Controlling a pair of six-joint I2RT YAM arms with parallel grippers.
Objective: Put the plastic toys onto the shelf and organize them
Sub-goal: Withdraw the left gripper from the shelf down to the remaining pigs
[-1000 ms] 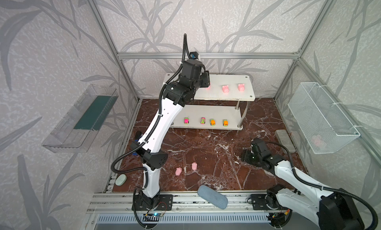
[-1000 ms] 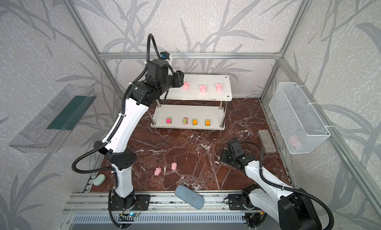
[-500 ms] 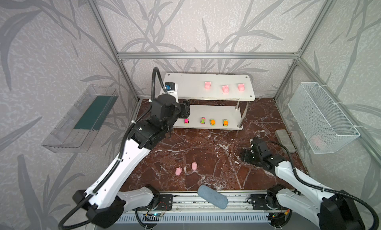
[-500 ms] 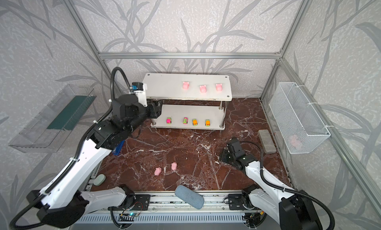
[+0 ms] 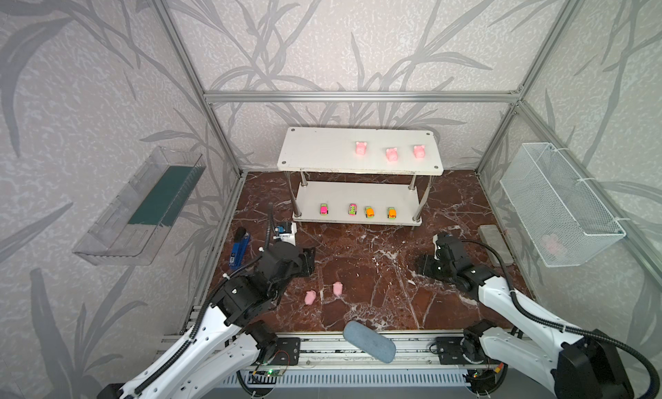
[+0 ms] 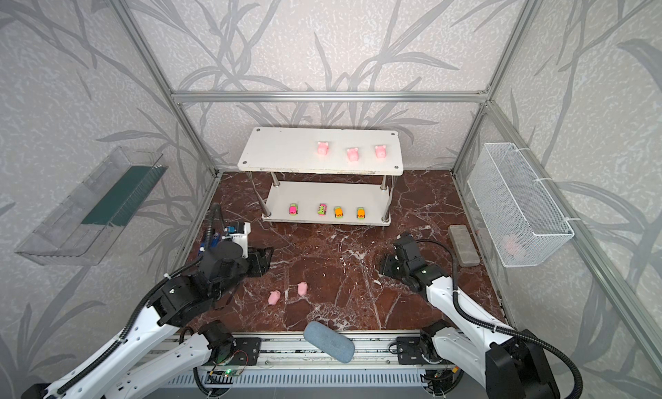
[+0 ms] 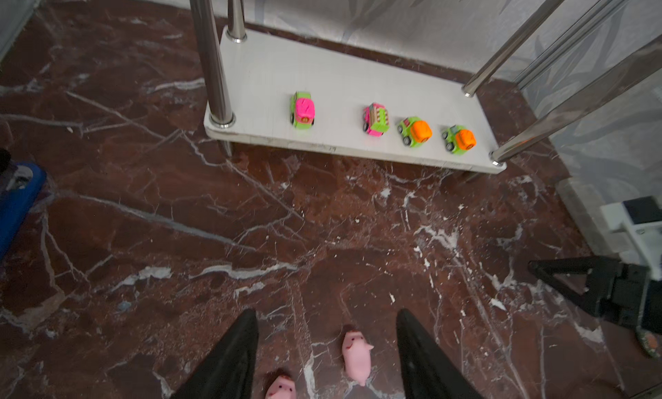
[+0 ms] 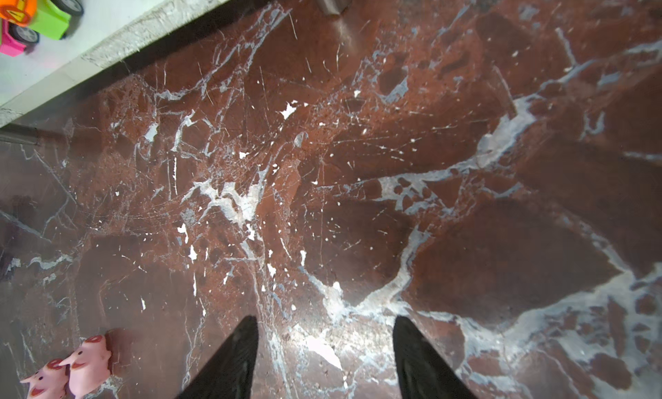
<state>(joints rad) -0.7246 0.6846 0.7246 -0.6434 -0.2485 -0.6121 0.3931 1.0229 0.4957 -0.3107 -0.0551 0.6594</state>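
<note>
Hovering by the 2 floor pigs (image 7: 354, 358), left gripper (image 7: 326, 315) sat open and empty, probably lining up to grab 1; right gripper (image 8: 325, 320) was open, empty too.

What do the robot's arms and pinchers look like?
Both arms, the left arm and right arm, have white shells with chunky black joints. Black ribbed cables loop alongside them. The left gripper and right gripper each end in two black pointed fingers.

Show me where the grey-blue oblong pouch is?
In both top views the grey-blue oblong pouch lies front and centre, overlapping the metal rail, just nearer the camera than the two loose pink pig figures.
</note>
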